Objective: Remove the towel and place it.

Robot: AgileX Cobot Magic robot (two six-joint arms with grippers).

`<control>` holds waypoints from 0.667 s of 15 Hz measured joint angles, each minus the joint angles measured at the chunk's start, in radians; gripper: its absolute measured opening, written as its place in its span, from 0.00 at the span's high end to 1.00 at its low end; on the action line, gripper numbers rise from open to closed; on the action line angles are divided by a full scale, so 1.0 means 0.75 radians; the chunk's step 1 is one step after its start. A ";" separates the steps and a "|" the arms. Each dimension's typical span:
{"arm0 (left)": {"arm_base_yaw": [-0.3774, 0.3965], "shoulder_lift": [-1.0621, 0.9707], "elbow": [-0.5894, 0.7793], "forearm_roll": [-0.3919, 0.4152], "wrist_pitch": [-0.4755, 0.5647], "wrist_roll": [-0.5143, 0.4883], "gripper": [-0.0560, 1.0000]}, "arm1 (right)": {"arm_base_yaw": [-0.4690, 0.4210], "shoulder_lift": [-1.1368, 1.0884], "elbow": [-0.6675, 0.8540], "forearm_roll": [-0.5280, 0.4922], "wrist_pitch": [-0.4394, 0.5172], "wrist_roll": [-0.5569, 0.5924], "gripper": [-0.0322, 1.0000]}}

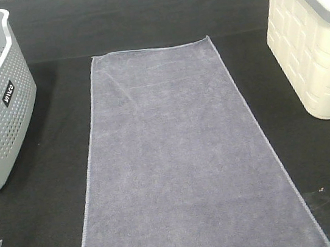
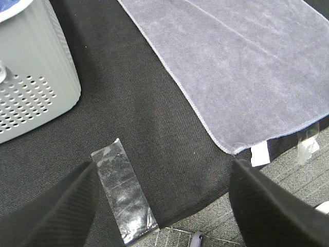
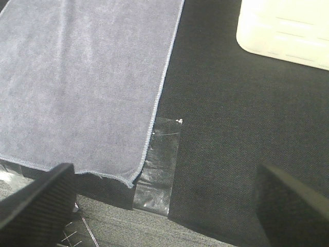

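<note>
Towel lies flat down the middle of the table, near end just short of the front edge, so it looks placed already. Left gripper and right gripper hover at the front corners, fingers spread, holding nothing.

Lighting: even, diffuse, bright overhead; shadows faint and soft-edged. Cream bin near overexposed in the high view, still pale cream in the right wrist view. Clear tape strips on the black worktop carry mild glare. Towel nap sharp in all views. Left tool fingers and right tool fingers soft, out of focus, dark.
</note>
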 joint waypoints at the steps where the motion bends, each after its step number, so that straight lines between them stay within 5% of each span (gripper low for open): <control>1: 0.000 0.000 0.000 0.000 0.000 0.000 0.30 | 0.000 0.000 0.000 0.007 0.001 -0.005 0.12; 10: 0.000 0.000 0.000 0.000 0.000 0.001 0.30 | 0.000 0.000 0.000 0.007 0.001 -0.008 0.12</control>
